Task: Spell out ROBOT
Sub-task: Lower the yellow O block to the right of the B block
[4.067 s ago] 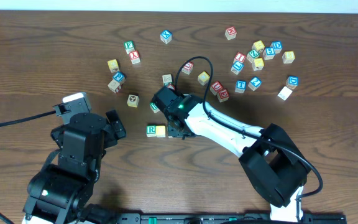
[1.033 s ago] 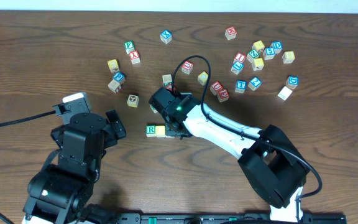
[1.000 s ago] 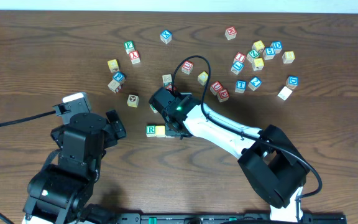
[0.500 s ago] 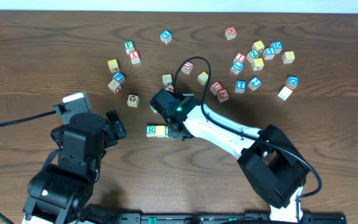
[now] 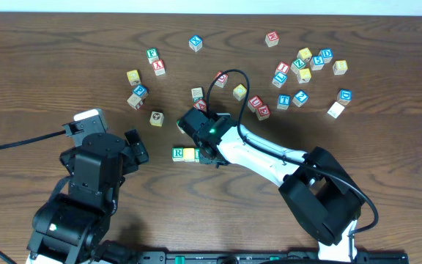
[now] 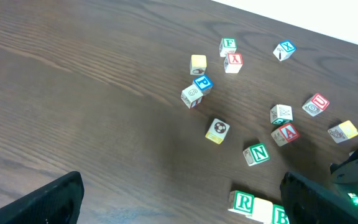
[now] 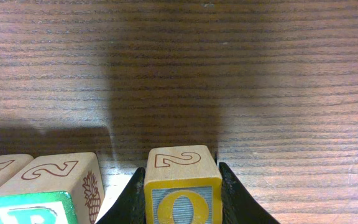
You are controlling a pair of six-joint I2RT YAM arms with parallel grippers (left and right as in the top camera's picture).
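Using the green R cube [image 5: 178, 153] as my reference point. It sits on the counter [image 5: 64, 44] roughly mid-scene, and a yellow cube [image 5: 189, 154] is touching it on its right. From the left wrist view, the green B cube [image 6: 279, 216] comes next in the same line, snug against the yellow one. So R, yellow, B are lined up.

The right end effector [image 7: 182, 177] is just past the B, on the side away from the R, and it's pinching the O cube [image 7: 183, 208]. That cube has a yellow frame, a yellow O facing the wrist camera and a "2" on its top face. There's one finger on each side of it, tight. A small gap separates the O cube from the B, with one finger [image 7: 131, 199] sitting in that gap. Can't tell whether the O's bottom is on the counter or lifted off it.

The left end effector [image 6: 180, 190] is off to the lower left of the R, well apart, spread wide with nothing in it.

The green N cube [image 6: 257, 154] is just behind the R, loose, not in the line. What I read as the blue T cube [image 5: 284, 100] is way off to the upper right of the R in the scattered bunch. The letter's tiny from overhead, though.
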